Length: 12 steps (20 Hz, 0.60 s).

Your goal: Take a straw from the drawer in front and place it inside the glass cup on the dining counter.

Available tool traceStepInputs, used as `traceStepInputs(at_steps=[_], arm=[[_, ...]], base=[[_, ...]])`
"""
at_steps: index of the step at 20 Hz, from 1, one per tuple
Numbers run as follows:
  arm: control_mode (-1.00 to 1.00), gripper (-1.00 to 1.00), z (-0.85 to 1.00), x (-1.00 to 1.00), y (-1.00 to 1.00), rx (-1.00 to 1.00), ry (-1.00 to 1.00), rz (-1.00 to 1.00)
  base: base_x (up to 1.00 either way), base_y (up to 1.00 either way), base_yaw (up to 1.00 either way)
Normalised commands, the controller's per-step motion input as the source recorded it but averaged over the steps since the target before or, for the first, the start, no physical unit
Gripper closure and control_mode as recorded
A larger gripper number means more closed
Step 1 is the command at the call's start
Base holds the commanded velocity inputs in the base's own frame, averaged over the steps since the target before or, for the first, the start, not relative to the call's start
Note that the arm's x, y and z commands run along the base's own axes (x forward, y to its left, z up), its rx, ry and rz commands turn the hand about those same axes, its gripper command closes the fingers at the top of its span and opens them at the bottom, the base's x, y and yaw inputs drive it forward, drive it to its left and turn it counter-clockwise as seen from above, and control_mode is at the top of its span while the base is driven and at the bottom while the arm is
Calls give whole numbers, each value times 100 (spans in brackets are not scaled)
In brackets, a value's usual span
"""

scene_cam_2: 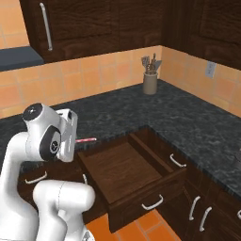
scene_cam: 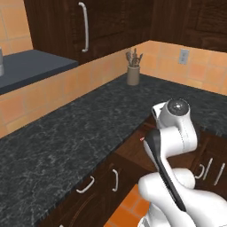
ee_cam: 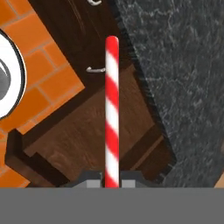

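Jaws [ee_cam: 112, 180] clamped shut on straw [ee_cam: 112, 109], gripped at one end, long axis running straight out ahead of them above open drawer [scene_cam_2: 123, 172] below, black bench [scene_cam_2: 188, 117] alongside, cup not visible.

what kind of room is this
Most likely a kitchen, a rendered one: a black granite counter runs along an orange tiled wall, a crock of utensils stands on it, and dark wood cabinets hang above an open drawer.
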Motion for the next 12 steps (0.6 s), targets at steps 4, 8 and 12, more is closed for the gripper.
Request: traceStepInputs(at_steps=[4, 8, 12], arm=[[100, 100, 0, 0, 0, 0, 0, 0], [100, 100, 0, 0, 0, 0, 0, 0], [100, 100, 0, 0, 0, 0, 0, 0]], base=[[-70, 7, 0], [-58, 50, -8], [-50, 32, -32]])
